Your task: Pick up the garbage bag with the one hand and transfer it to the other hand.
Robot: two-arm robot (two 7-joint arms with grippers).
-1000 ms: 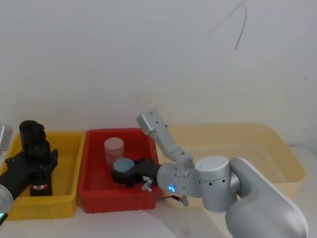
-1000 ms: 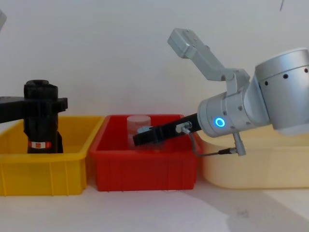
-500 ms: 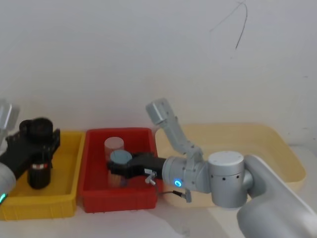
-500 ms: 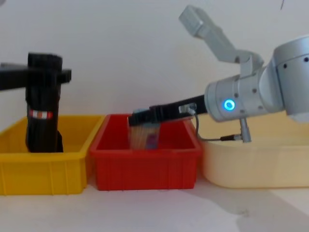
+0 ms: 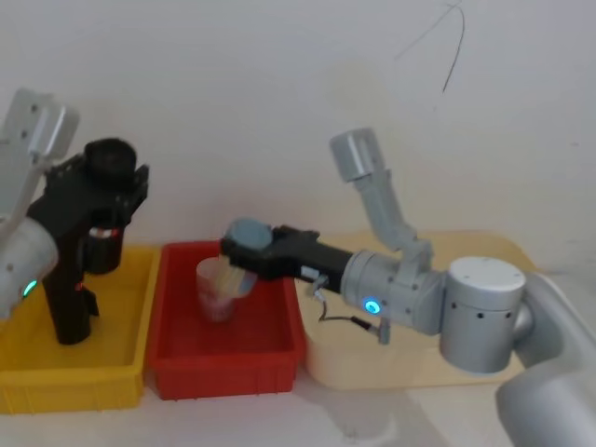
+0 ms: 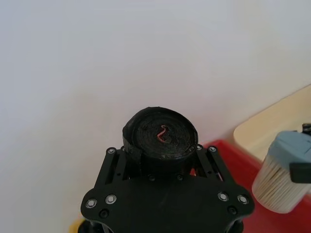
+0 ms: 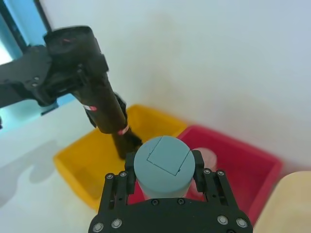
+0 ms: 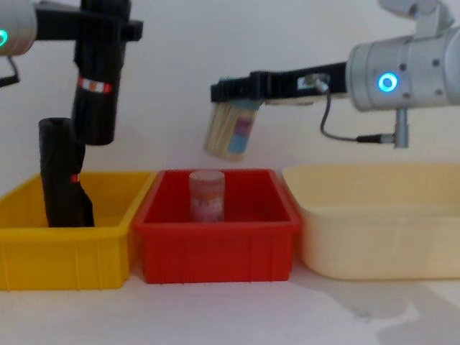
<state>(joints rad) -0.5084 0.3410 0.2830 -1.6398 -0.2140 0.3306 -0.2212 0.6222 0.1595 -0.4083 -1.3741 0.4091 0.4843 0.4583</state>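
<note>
Left gripper (image 8: 108, 30): we see its fingers clamped near top of garbage bag (image 8: 96, 108). Roll hangs upright at 10 o'clock in chest view, foot clear above yellow bin (image 8: 65, 255).

Right gripper (image 8: 233, 90): toward 3 o'clock of roll, well apart, closed on lidded jar (image 8: 230, 133) over red bin (image 8: 215, 251).

We judge handover blocked, since receiving jaws are full.

We advise:
- shed jar
- spread fingers wide
- meet roll below label band
- free left grip only once right grip is firm

Mind second roll (image 8: 61, 172) in yellow bin.

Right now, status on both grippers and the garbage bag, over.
Left gripper shut on garbage bag, held above yellow bin. Right gripper shut on jar over red bin. Right gripper occupied, handover likely blocked.
</note>
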